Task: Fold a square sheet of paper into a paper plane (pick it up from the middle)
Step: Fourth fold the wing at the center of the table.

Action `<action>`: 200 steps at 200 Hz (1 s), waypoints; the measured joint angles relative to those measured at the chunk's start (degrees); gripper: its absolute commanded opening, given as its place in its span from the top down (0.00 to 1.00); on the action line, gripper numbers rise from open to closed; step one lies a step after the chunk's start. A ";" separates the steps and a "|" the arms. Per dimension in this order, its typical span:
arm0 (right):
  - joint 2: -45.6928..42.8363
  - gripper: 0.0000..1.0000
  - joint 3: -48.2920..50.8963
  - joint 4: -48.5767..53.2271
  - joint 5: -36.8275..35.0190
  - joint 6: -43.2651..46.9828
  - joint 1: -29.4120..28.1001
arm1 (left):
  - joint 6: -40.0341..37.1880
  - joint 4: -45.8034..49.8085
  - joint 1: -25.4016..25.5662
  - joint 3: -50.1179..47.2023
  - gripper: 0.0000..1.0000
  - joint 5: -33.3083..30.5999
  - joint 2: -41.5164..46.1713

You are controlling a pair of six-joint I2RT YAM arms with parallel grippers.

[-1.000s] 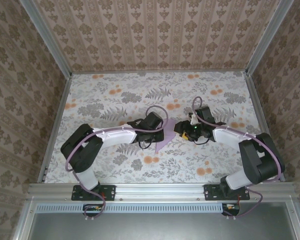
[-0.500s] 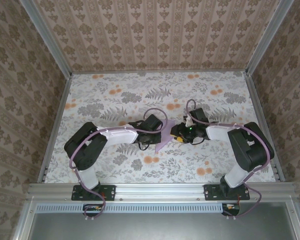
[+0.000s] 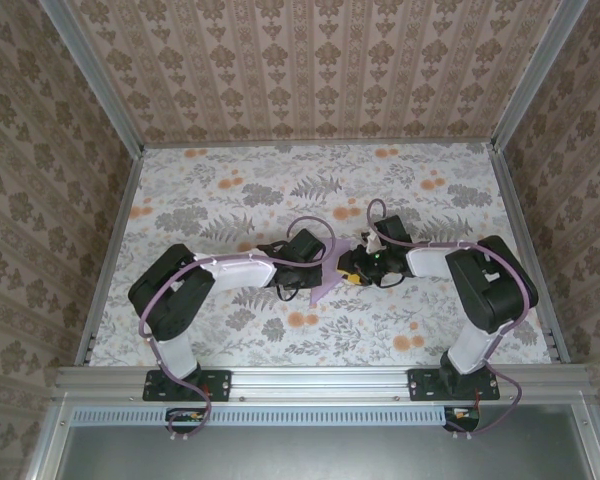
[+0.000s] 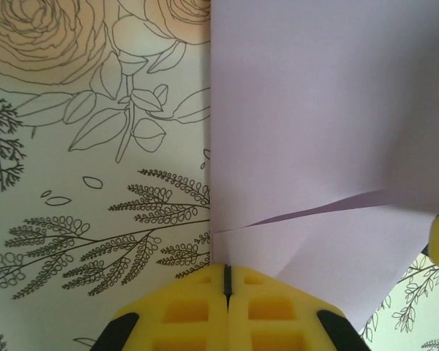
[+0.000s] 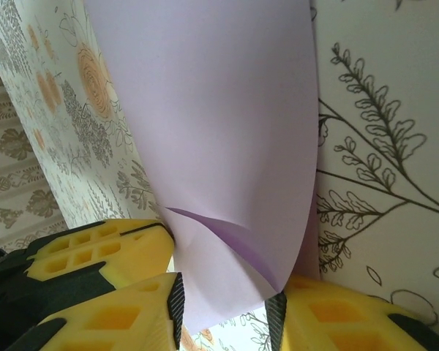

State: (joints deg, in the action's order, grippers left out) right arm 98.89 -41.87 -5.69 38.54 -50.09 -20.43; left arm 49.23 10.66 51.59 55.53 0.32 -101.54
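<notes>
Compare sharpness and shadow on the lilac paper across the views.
Left wrist: the square sheet of paper is sharp, with a soft shadow toward its right edge. Right wrist: sharp, with soft shading near the fold. Top external: small, with little detail.

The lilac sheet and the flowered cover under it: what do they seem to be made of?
The lilac sheet: thin matte paper, it seems; it curves softly and keeps a sharp crease. The flowered cover: printed cloth or paper, matte; the leaves look flat and no weave shows, so I cannot tell which.
</notes>
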 measured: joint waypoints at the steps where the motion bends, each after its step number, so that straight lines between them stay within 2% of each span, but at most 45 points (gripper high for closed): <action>1: 0.02 0.66 0.00 -0.07 0.04 -0.04 0.00 | 0.00 0.00 0.00 0.00 0.96 0.00 0.00; 23: 0.44 0.72 -0.09 -1.22 1.07 -0.90 0.00 | 0.00 0.02 -0.02 -0.02 0.94 0.02 0.04; 56: 0.50 0.90 -0.22 -1.40 0.85 -1.68 0.00 | 0.09 0.31 -1.01 -1.55 0.86 0.35 2.23; 74: 0.50 0.96 -0.48 -0.79 0.44 -2.67 0.00 | 0.22 0.70 -1.60 -2.19 0.76 0.50 4.52; 89: 0.50 1.00 -0.83 0.09 -0.24 -3.13 0.00 | -0.55 0.70 -1.88 -2.43 0.62 0.70 6.82; 109: 0.42 1.00 -1.42 1.25 -1.81 -4.46 -0.09 | -2.56 0.37 -1.88 -2.75 0.43 0.90 9.94; 146: -1.86 1.00 -2.69 4.96 -6.32 -7.61 -0.26 | -7.80 -2.49 -2.73 -5.03 0.27 2.10 13.46; 200: -2.93 1.00 -4.90 9.18 -11.52 -14.27 -0.92 | -20.39 -11.50 -5.18 -8.68 0.18 7.19 12.57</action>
State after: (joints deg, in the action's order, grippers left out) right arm 95.96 -46.76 3.49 27.03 -64.36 -21.34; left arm 28.84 -0.84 46.41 46.85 7.51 -88.97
